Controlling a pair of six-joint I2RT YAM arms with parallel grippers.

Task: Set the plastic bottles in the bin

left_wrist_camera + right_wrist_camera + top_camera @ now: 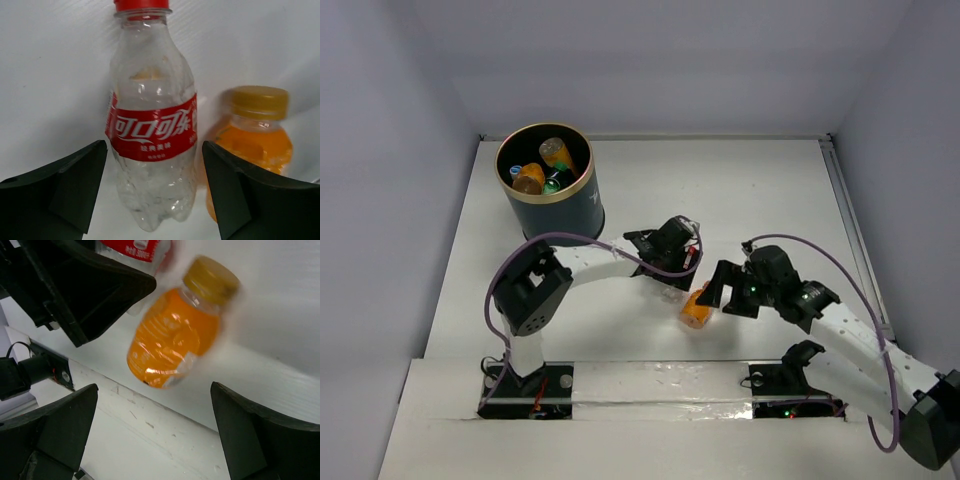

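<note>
Navy bin (563, 212) is set at the worktop (750, 190) far-left corner, several bottles inside. Left gripper (152, 160) is held apart astride the red-label cola bottle (152, 135) for pickup. Right gripper (154, 395) is spread wide, lined up on the orange juice bottle (172, 340) beside it.

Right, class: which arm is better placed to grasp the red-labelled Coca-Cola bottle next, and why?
Left. The left tool, open, straddles the Coca-Cola bottle, and it is nearer the bin. The right tool, also open, frames the orange juice bottle instead.
</note>
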